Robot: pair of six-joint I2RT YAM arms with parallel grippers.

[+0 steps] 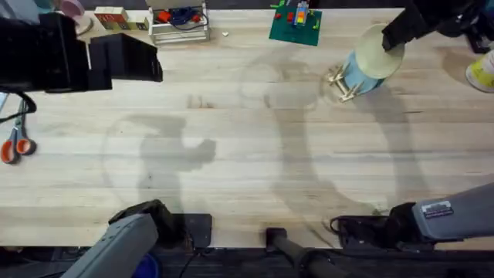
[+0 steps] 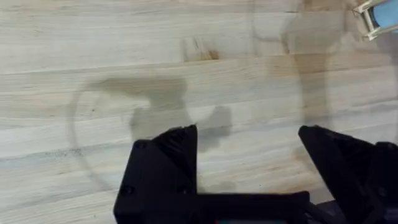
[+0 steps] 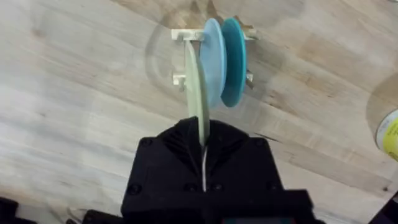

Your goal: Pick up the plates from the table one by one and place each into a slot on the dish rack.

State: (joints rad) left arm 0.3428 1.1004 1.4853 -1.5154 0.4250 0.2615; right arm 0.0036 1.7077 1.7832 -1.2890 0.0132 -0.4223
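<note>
The dish rack [image 1: 340, 83] stands at the table's [image 1: 247, 154] far right. A light blue plate [image 3: 213, 59] and a teal plate [image 3: 235, 62] stand upright in its slots. My right gripper [image 3: 203, 140] is shut on the rim of the cream-yellow plate [image 3: 197, 87], held on edge right beside the light blue one, over the rack's sticks [image 3: 180, 35]. Seen from overhead, the cream plate [image 1: 380, 52] tilts above the rack under the right gripper [image 1: 391, 42]. My left gripper [image 2: 249, 155] hovers open over bare wood, holding nothing.
Scissors [image 1: 15, 144] lie at the left edge. A white wire basket [image 1: 179, 25], wooden blocks [image 1: 116, 19] and a green board with toy bricks [image 1: 296, 23] line the far edge. A yellow-and-white container [image 1: 482, 73] stands right of the rack.
</note>
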